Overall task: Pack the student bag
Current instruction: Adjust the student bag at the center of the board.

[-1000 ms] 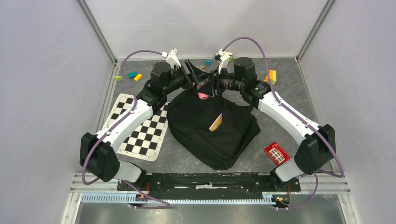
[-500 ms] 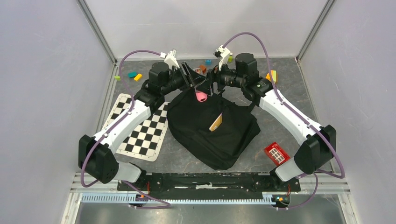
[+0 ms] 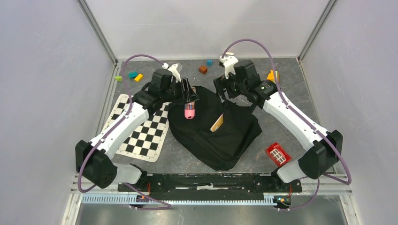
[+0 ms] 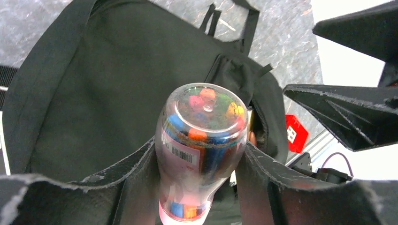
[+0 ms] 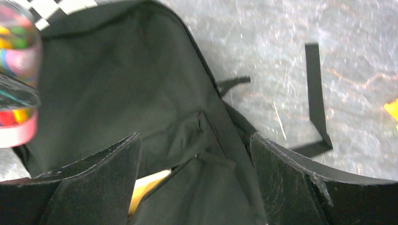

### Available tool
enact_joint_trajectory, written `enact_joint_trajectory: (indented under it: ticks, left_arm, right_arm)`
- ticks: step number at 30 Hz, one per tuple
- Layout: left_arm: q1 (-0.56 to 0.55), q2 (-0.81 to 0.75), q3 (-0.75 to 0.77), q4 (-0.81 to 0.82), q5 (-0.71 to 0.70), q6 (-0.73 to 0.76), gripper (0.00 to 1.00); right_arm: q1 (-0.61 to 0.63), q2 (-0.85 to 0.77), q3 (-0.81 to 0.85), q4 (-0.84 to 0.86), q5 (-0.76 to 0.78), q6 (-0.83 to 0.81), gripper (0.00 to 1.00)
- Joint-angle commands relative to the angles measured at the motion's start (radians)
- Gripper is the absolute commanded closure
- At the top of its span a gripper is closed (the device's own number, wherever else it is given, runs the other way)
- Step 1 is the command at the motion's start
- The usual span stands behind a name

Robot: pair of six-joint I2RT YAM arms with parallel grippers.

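- Student bag (image 3: 220,138): it lies slumped at the centre of the top view on the grey table (image 3: 291,117). The fabric is black, woven, limp and creased. I judge it light but floppy, so it will sag wherever I lift it. Best holds, I think, are the stiffer zip edge or the webbing loop (image 4: 248,28) at its end, not the loose panel.
- Shoulder strap (image 5: 315,93): flat black webbing, trailing on the table at the right of the right wrist view.
- Left gripper (image 3: 187,95): clamped on a clear bottle (image 4: 202,136), over the upper left part of the bag.
- Right gripper (image 5: 195,140): fingers wide apart with nothing between them, over the bag's upper right.
- Bottle: smooth rounded plastic with a barcode label, a pink cap and coloured pieces inside. I judge it rigid and slippery.
- Yellow flat item (image 3: 217,123): pokes out of a slit near the bag's middle.
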Motion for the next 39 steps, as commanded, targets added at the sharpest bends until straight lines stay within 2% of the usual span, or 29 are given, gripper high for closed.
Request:
enact_joint_trajectory:
  ticks: [1, 5, 10, 16, 18, 21, 22, 23, 27, 30, 32, 36, 39]
  left_arm:
    - [-0.002, -0.062, -0.033, -0.017, -0.053, 0.028, 0.86]
    - [-0.002, -0.105, -0.071, -0.036, -0.171, 0.024, 0.86]
    - [0.002, -0.143, -0.121, -0.011, -0.220, 0.025, 0.86]
    - [0.006, -0.159, -0.163, 0.029, -0.208, 0.010, 0.85]
    - [0.007, -0.169, -0.161, 0.024, -0.209, 0.017, 0.85]
    - [0.014, -0.187, -0.156, 0.013, -0.226, 0.028, 0.85]
    - [0.016, -0.193, -0.153, 0.010, -0.230, 0.034, 0.85]
    - [0.019, -0.199, -0.151, 0.006, -0.232, 0.039, 0.85]
    - [0.024, -0.235, -0.143, 0.000, -0.227, 0.073, 0.85]
    - [0.026, -0.269, -0.152, 0.015, -0.222, 0.095, 0.84]
    - [0.025, -0.285, -0.160, 0.033, -0.212, 0.105, 0.84]
    - [0.027, -0.288, -0.180, 0.083, -0.164, 0.102, 0.84]
    - [0.027, -0.275, -0.205, 0.158, -0.105, 0.066, 0.84]
  right_arm:
    - [0.095, 0.001, 0.034, -0.194, 0.339, -0.010, 0.10]
    - [0.195, 0.070, 0.098, -0.295, 0.478, 0.053, 0.09]
    - [0.278, 0.184, 0.180, -0.461, 0.587, 0.113, 0.08]
    - [0.321, 0.233, 0.170, -0.607, 0.575, 0.208, 0.13]
    - [0.338, 0.229, 0.132, -0.666, 0.575, 0.251, 0.22]
    - [0.343, 0.184, 0.056, -0.678, 0.571, 0.297, 0.64]
    - [0.343, 0.166, 0.036, -0.661, 0.584, 0.298, 0.89]
    - [0.343, 0.159, 0.033, -0.645, 0.618, 0.289, 1.00]
    - [0.278, 0.232, 0.172, -0.542, 0.729, 0.077, 1.00]
    - [0.222, 0.281, 0.224, -0.347, 0.741, -0.183, 1.00]
    - [0.181, 0.300, 0.230, -0.172, 0.719, -0.293, 1.00]
    - [0.110, 0.319, 0.191, 0.173, 0.491, -0.496, 1.00]
    - [0.078, 0.375, 0.212, 0.337, 0.300, -0.574, 1.00]
